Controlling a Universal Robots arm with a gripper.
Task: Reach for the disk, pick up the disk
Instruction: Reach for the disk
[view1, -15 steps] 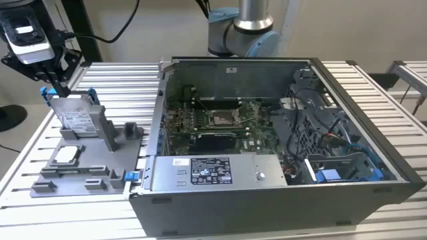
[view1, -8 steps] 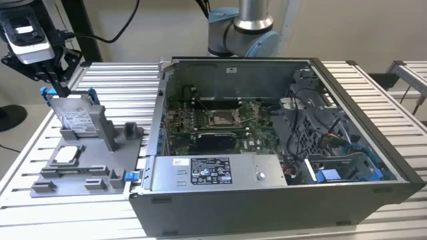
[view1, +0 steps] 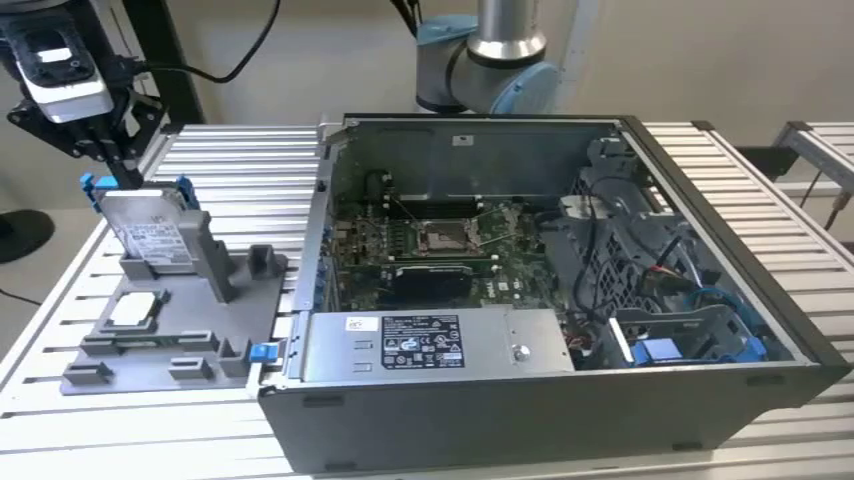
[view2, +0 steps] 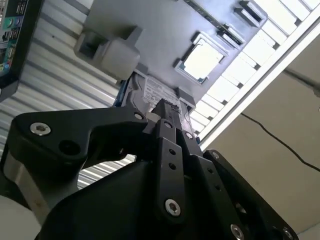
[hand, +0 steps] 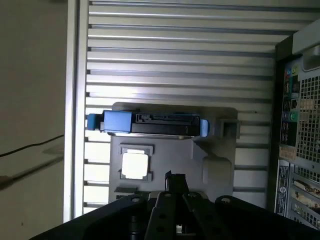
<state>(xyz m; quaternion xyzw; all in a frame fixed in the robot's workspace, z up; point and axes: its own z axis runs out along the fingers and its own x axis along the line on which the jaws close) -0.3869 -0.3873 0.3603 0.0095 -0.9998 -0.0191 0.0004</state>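
Reach step: your gripper (view1: 123, 178), pressed together, hangs at the disk's (view1: 158, 238) eleven o'clock; grasping likely needs it spread.

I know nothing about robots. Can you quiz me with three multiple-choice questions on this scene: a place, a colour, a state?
1. Where is the disk? A) in the grey holder beside the computer case B) inside that case C) on the floor
2. Its bracket is: A) red B) blue C) yellow
3. The case is: A) shut B) upside down C) open
Answers: 1 A, it stands in the holder; 2 B, blue ends frame it; 3 C, the board inside shows.
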